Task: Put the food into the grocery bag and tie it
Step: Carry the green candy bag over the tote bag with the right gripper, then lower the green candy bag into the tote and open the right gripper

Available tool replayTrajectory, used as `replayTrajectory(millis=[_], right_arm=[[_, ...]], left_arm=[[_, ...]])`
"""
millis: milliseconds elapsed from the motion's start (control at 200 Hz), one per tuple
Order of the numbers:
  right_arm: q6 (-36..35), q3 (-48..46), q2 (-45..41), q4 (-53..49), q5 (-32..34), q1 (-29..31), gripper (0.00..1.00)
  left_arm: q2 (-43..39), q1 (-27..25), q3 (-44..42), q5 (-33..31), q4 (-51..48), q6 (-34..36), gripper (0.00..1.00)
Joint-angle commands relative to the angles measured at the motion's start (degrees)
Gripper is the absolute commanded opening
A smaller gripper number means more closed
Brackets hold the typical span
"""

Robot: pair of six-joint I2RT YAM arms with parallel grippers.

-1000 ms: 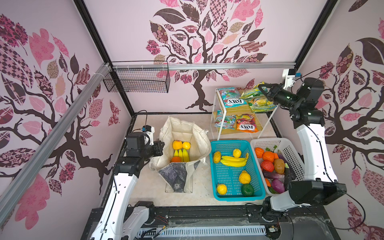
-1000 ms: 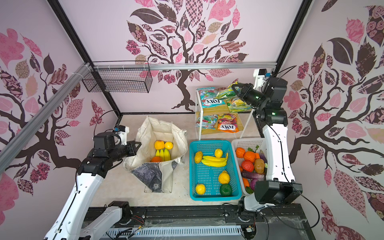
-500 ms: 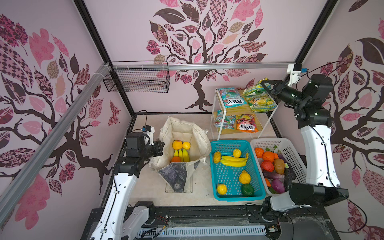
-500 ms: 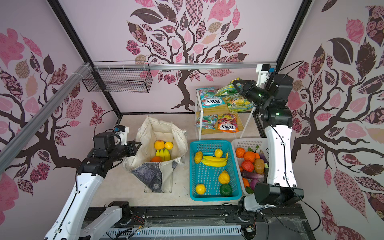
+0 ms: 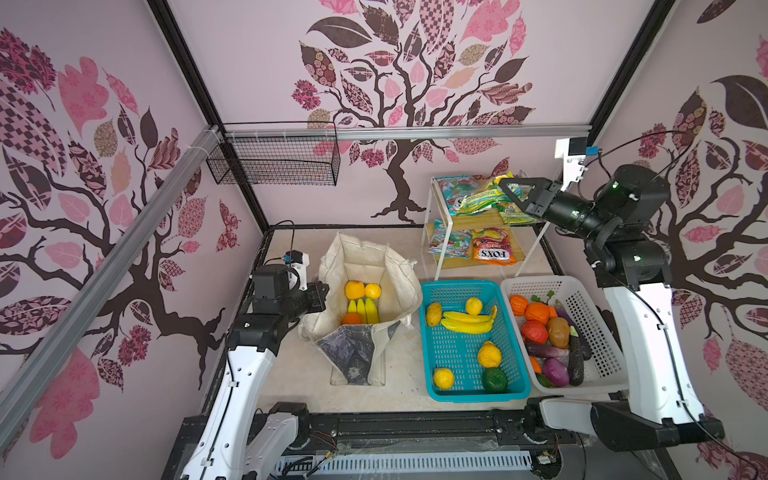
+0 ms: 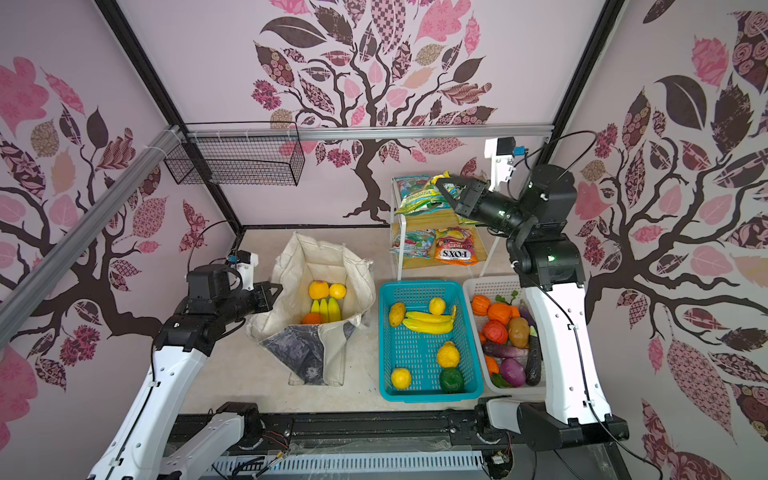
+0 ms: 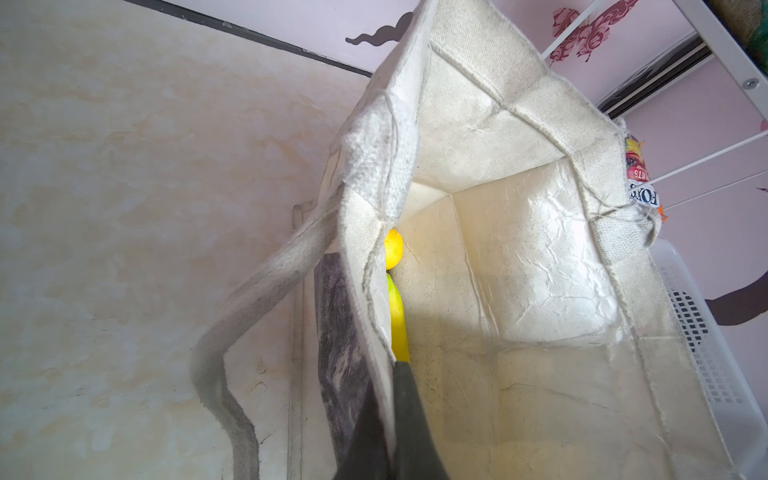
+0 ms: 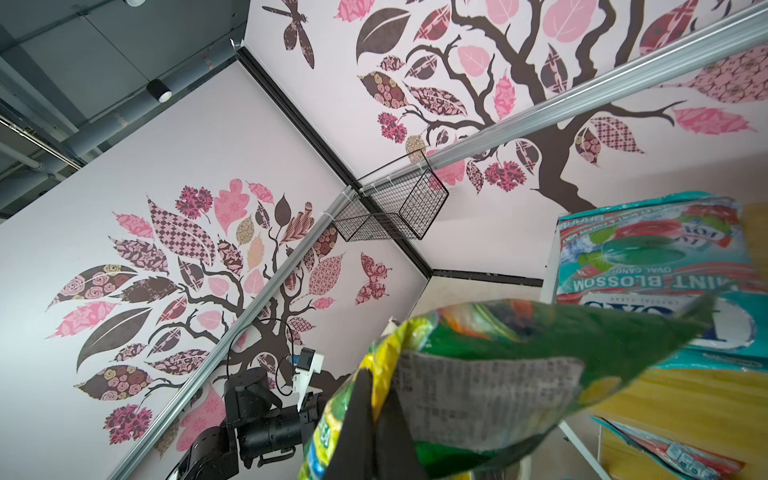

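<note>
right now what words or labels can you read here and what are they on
"FOX'S", "FRUITS": orange packet on the lower shelf, upside down in both top views.
"INT BLOSSOM", "OVAL CANDY": teal packet on the upper shelf, first letter hidden.
Green packet, back print: too small to read.
Bag: no print readable.

One grocery bag (image 5: 399, 270), holding one round yellow fruit (image 5: 354, 289), one banana bunch (image 5: 363, 309), two oranges (image 5: 352, 319). One teal basket (image 5: 465, 286) with six toy pieces (image 5: 489, 354); one white basket (image 5: 598, 328), contents too overlapped to count. One green snack packet (image 8: 519, 332) held aloft; two packets (image 5: 492, 249) on the lower shelf (image 5: 519, 237). One wire basket (image 5: 274, 162).
</note>
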Motion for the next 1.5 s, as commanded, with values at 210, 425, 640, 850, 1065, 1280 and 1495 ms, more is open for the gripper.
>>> replayTrajectory(millis=[210,425,640,850,1065,1280,1495], right_arm=[[-3.9,-4.9,-2.5,2.2,4.0,7.4,0.00],[-6.5,-7.0,-2.0,0.9,8.2,14.8,0.00],[-11.0,-6.8,1.2,-2.8,15.2,24.3,0.00],[-12.8,-7.9,4.4,-2.6,19.6,32.3,0.00],[-13.5,-7.4,10.7,-1.7,22.7,39.8,0.00],[-13.2,-6.3,17.2,0.2,24.3,43.8,0.00],[-11.8,-4.7,24.3,2.7,24.6,44.5,0.00]], left_arm=[[-0.2,-0.1,-1.3,0.9,-0.1,0.5,0.00],[-0.2,-0.2,-1.2,0.9,-0.1,0.6,0.00],[-0.2,-0.2,-1.2,1.0,0.0,0.5,0.00],[-0.1,-0.2,-1.2,1.5,0.0,0.4,0.00],[-0.2,-0.1,-1.3,1.4,0.0,0.5,0.00],[-0.3,-0.1,-1.3,1.4,0.0,0.5,0.00],[-0.4,-0.1,-1.3,1.3,0.0,0.5,0.00]])
